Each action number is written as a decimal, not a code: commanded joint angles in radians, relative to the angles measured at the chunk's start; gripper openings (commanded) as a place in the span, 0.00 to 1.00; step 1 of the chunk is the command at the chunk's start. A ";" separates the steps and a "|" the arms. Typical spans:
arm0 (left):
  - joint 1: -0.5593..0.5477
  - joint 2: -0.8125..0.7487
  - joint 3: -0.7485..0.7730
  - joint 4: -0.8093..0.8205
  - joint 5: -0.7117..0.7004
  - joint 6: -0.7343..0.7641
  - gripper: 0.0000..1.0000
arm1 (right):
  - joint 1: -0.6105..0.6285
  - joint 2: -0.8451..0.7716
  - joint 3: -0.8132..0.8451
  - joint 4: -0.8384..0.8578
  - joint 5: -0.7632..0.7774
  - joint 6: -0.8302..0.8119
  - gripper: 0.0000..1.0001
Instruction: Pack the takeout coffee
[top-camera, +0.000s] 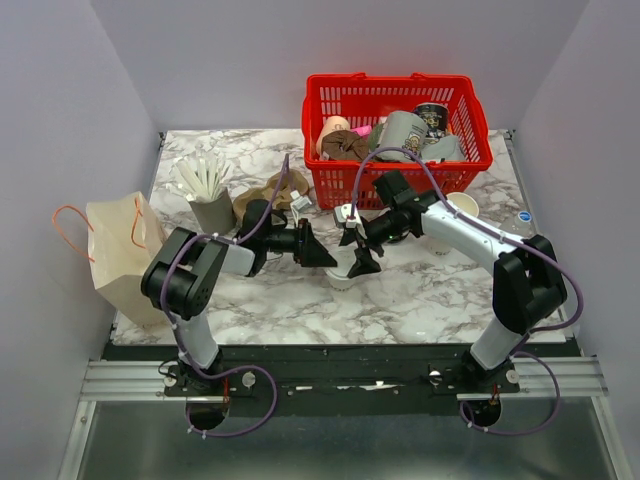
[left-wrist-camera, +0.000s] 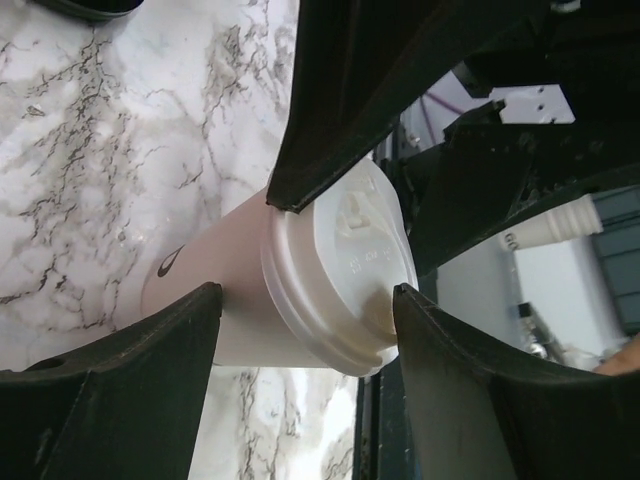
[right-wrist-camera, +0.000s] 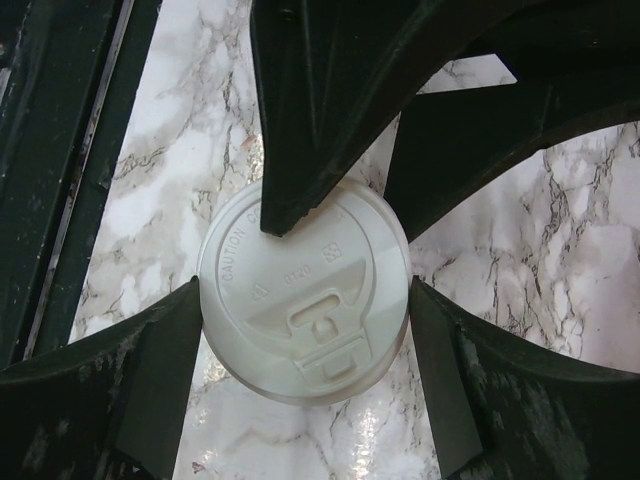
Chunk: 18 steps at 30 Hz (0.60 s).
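Note:
The takeout coffee (top-camera: 343, 276), a small white paper cup with a white lid, stands on the marble table (top-camera: 430, 290) between both arms. My left gripper (top-camera: 325, 258) comes in from the left. In the left wrist view one fingertip (left-wrist-camera: 205, 305) presses the cup's wall (left-wrist-camera: 230, 290) and the other rests against the lid. My right gripper (top-camera: 358, 262) hangs over the cup. In the right wrist view its fingertips (right-wrist-camera: 185, 310) touch the lid's rim on both sides of the lid (right-wrist-camera: 310, 300). One finger of the left gripper crosses the lid's top edge there.
A red basket (top-camera: 395, 82) full of items stands right behind the grippers. A brown paper bag (top-camera: 120, 255) with orange handles stands at the table's left edge. A grey holder of white sticks (top-camera: 210, 205) is back left, and a white paper cup (top-camera: 463, 205) is in front of the basket's right end.

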<state>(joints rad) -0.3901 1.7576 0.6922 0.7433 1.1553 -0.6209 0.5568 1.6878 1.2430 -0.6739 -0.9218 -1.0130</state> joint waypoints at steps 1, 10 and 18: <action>-0.004 0.127 -0.057 0.396 0.046 -0.284 0.74 | 0.009 0.049 0.006 -0.067 0.064 -0.042 0.79; 0.014 0.282 -0.057 0.739 0.041 -0.462 0.69 | 0.009 0.067 0.026 -0.059 0.086 -0.024 0.78; -0.006 0.102 -0.062 0.109 -0.124 0.053 0.67 | 0.023 0.050 -0.027 0.059 0.182 0.083 0.77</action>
<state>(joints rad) -0.3626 1.9327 0.6487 1.2438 1.1526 -0.9680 0.5621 1.7050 1.2697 -0.6880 -0.8864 -0.9726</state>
